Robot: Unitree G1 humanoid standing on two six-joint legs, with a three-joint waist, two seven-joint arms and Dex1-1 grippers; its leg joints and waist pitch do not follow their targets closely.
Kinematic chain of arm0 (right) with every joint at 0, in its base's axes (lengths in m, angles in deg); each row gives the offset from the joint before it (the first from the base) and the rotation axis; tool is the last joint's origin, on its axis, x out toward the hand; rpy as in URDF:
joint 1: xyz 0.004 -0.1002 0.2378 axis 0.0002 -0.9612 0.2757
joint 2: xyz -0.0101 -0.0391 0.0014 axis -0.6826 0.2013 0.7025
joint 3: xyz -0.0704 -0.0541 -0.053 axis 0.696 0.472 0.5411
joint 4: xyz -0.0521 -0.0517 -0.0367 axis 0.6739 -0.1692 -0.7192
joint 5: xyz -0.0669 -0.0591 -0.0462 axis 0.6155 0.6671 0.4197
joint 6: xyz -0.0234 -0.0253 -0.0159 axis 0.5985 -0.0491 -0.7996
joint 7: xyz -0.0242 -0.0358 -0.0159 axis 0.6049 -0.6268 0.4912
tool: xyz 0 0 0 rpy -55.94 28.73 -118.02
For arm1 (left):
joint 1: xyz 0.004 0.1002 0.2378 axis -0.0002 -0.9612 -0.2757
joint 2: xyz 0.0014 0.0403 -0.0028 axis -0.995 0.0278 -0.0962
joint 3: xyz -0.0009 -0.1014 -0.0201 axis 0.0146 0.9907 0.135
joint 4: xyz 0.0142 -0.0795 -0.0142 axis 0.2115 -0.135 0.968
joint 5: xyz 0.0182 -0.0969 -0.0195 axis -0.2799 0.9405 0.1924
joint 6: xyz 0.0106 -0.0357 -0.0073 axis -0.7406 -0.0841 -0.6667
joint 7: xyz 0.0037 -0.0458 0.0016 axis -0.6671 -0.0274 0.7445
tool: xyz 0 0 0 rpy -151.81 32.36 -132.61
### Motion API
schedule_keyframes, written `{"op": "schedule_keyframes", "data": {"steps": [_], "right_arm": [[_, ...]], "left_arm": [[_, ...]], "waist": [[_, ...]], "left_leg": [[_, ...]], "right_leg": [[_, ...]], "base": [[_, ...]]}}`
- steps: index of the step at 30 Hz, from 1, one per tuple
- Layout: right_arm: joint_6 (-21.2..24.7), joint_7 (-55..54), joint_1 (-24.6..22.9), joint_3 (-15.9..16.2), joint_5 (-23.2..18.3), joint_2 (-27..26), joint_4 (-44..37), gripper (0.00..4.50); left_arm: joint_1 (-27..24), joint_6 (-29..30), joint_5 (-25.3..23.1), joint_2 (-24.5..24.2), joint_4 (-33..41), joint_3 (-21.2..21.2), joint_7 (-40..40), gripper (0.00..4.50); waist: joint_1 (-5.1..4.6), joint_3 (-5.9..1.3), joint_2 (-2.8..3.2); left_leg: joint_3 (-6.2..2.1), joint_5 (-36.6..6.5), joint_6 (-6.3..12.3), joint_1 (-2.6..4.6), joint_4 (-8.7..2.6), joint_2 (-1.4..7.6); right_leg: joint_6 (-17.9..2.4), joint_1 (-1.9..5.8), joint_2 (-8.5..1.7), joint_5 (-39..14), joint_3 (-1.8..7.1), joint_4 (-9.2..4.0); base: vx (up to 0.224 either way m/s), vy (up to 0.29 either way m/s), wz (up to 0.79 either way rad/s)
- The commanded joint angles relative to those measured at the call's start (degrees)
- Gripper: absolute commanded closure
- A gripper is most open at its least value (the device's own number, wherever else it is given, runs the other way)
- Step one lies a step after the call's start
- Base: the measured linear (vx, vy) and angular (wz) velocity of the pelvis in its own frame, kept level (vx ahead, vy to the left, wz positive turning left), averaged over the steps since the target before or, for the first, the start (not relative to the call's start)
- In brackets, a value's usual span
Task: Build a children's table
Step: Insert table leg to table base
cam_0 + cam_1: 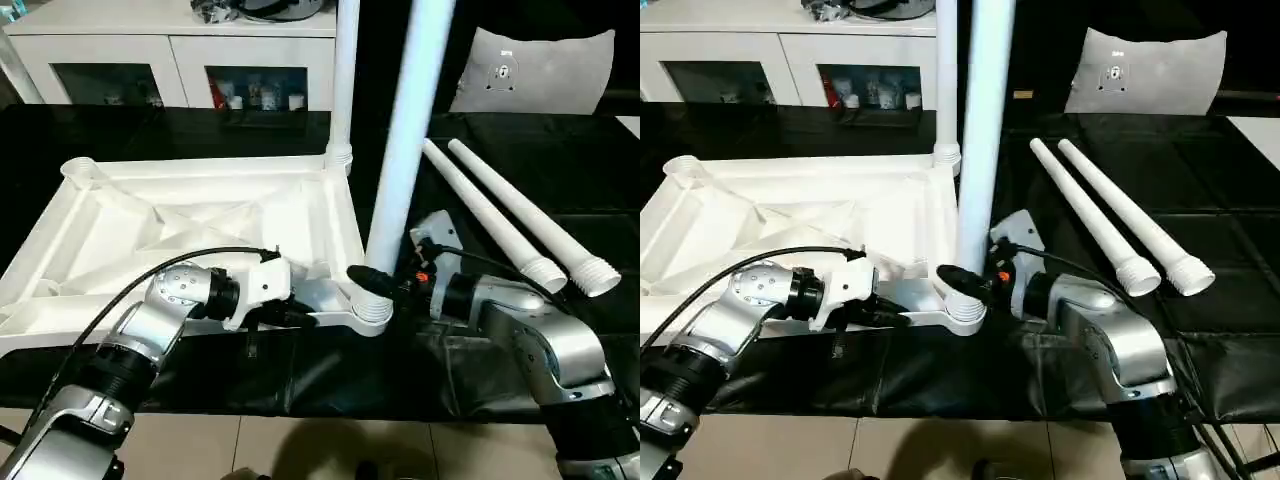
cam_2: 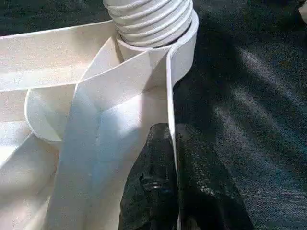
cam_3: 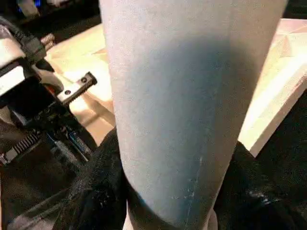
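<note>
The white table top [image 1: 150,225] lies upside down on black cloth, ribs up. One leg [image 1: 345,80] stands screwed into its far right corner socket. A second leg [image 1: 405,150] stands upright in the near right socket [image 1: 372,312], its threaded end [image 2: 148,19] sitting in the socket. My right gripper [image 1: 372,282] is shut around this leg just above the socket, with a black finger on each side of the shaft [image 3: 187,96]. My left gripper [image 1: 303,317] is shut on the top's near rim [image 2: 169,96], pinching the thin wall. Two loose legs [image 1: 485,215] [image 1: 545,215] lie to the right.
A white cabinet [image 1: 180,50] with glass doors stands behind the table. A grey cushion [image 1: 540,65] leans at the back right. The black cloth's front edge [image 1: 330,405] drops to a tiled floor close to my forearms.
</note>
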Motion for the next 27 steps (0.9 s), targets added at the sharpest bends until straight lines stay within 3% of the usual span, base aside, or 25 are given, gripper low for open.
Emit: {"op": "schedule_keyframes", "data": {"steps": [1,4,7,8,9,10,11,13,15,18,19,21,23,25,27], "right_arm": [[-0.18,-0.66,-1.61,-1.19,-0.32,-0.39,2.60,2.60],[-3.14,-0.36,-4.33,-2.85,-1.39,-1.75,4.06,2.60],[-4.24,-0.08,-5.65,-2.82,-1.33,-1.84,4.03,2.60],[-4.77,-0.01,-6.22,-2.56,-1.09,-1.75,3.87,2.60],[-5.51,-0.05,-6.76,-1.93,-0.27,-1.38,3.76,2.60],[-6.35,-0.11,-7.20,-1.23,0.81,-0.99,3.79,2.60],[-8.58,-0.38,-8.04,0.74,3.71,0.05,4.40,2.60],[-9.92,-0.64,-8.33,1.89,5.34,0.71,4.71,2.60],[-10.35,-0.76,-8.23,2.38,6.08,1.09,4.66,2.60],[-12.51,0.74,-7.77,5.67,9.96,3.60,4.47,2.60],[-12.80,1.17,-7.84,6.48,10.68,4.19,4.35,2.60],[-12.89,1.39,-7.92,6.85,10.96,4.43,4.29,2.60],[-13.06,1.59,-7.66,7.21,11.15,4.48,4.62,2.60],[-13.63,1.93,-7.32,8.15,11.50,4.85,4.98,2.60],[-13.81,2.98,-6.13,9.80,12.40,5.35,6.07,2.60]], "left_arm": [[0.06,0.04,-0.28,-0.50,1.61,0.25,0.27,4.50],[0.24,0.25,-0.12,-0.31,1.61,0.34,0.25,4.50],[0.25,0.35,-0.07,-0.29,1.71,0.35,0.23,4.50],[0.31,0.38,-0.06,-0.28,1.67,0.36,0.22,4.50],[0.38,0.39,-0.05,-0.24,1.62,0.37,0.20,4.50],[0.44,0.40,-0.03,-0.22,1.56,0.39,0.20,4.50],[0.57,0.43,0.02,-0.15,1.43,0.42,0.25,4.50],[0.73,0.36,0.02,-0.10,1.17,0.41,0.30,4.50],[0.86,0.25,-0.08,-0.09,0.98,0.33,0.35,4.50],[1.00,0.17,-0.16,0.01,0.82,0.23,0.43,4.50],[0.95,0.19,-0.12,0.04,0.89,0.22,0.44,4.50],[0.92,0.20,-0.10,0.09,0.94,0.21,0.43,4.50],[0.98,0.18,-0.16,0.14,0.83,0.22,0.37,4.50],[0.89,0.30,-0.21,0.09,1.05,0.21,0.37,4.50],[1.04,0.17,-0.42,-0.12,1.10,0.01,0.64,4.50]], "waist": [[-0.16,-3.82,0.14],[-0.21,-3.72,0.36],[-0.17,-3.69,0.19],[-0.22,-3.61,0.67],[-0.26,-3.61,0.52],[-0.20,-3.62,0.75],[-0.22,-3.54,0.61],[-0.32,-3.47,0.82],[-0.45,-3.34,0.64],[-1.10,-2.93,0.67],[-1.46,-2.70,0.95],[-2.09,-2.59,1.21],[-2.39,-2.68,1.36],[-2.64,-2.77,1.44],[-2.77,-2.71,1.27]], "left_leg": [[-1.46,-14.09,2.34,0.71,-4.36,2.84],[-1.45,-15.28,2.14,0.77,-4.44,2.90],[-1.52,-15.47,2.14,0.76,-4.48,2.79],[-1.61,-15.88,2.03,0.82,-4.62,2.91],[-1.60,-16.12,2.02,0.81,-4.62,2.92],[-1.63,-16.38,1.93,0.87,-4.61,2.86],[-1.59,-16.69,1.83,0.90,-4.64,2.89],[-1.62,-17.14,1.73,0.91,-4.73,2.83],[-1.64,-18.14,1.81,1.01,-4.67,2.69],[-1.78,-21.43,1.32,1.62,-4.36,2.39],[-1.88,-23.20,1.16,2.10,-4.34,2.44],[-2.21,-25.45,0.99,2.51,-4.54,2.62],[-2.73,-26.98,0.79,2.69,-4.99,3.20],[-3.12,-27.55,0.49,2.14,-5.50,3.54],[-2.98,-27.54,0.42,2.23,-5.35,3.22]], "right_leg": [[-2.75,2.76,-5.28,-31.63,2.79,-5.46],[-2.88,2.68,-5.32,-31.90,2.75,-5.63],[-2.60,2.78,-5.29,-32.65,2.62,-5.69],[-2.76,2.72,-5.18,-32.20,2.61,-5.72],[-2.78,2.69,-5.16,-32.08,2.59,-5.71],[-2.97,2.74,-5.24,-31.98,2.61,-5.64],[-2.84,2.66,-5.20,-32.26,2.60,-5.72],[-2.70,2.72,-5.08,-32.46,2.56,-5.74],[-2.47,2.71,-5.08,-33.77,2.40,-5.95],[-0.66,2.38,-5.03,-38.91,1.62,-6.85],[-0.06,2.22,-4.94,-40.06,1.27,-7.28],[0.30,2.47,-4.96,-40.14,0.74,-7.75],[-0.84,2.89,-5.20,-37.11,0.50,-7.61],[-1.60,3.53,-5.43,-33.95,0.55,-7.03],[-1.92,3.34,-5.71,-34.54,0.71,-7.02]], "base": [[0.000,0.000,0.00],[0.000,0.000,0.00],[0.000,0.000,0.00],[0.000,0.000,0.00],[0.000,0.000,0.00],[0.000,0.000,0.00],[0.000,0.000,0.00],[0.000,0.000,0.00],[0.000,0.000,0.00],[0.000,0.000,0.00],[0.000,0.000,0.00],[0.000,0.000,0.00],[0.000,0.000,0.00],[0.000,0.000,0.00],[0.000,0.000,0.00]]}}
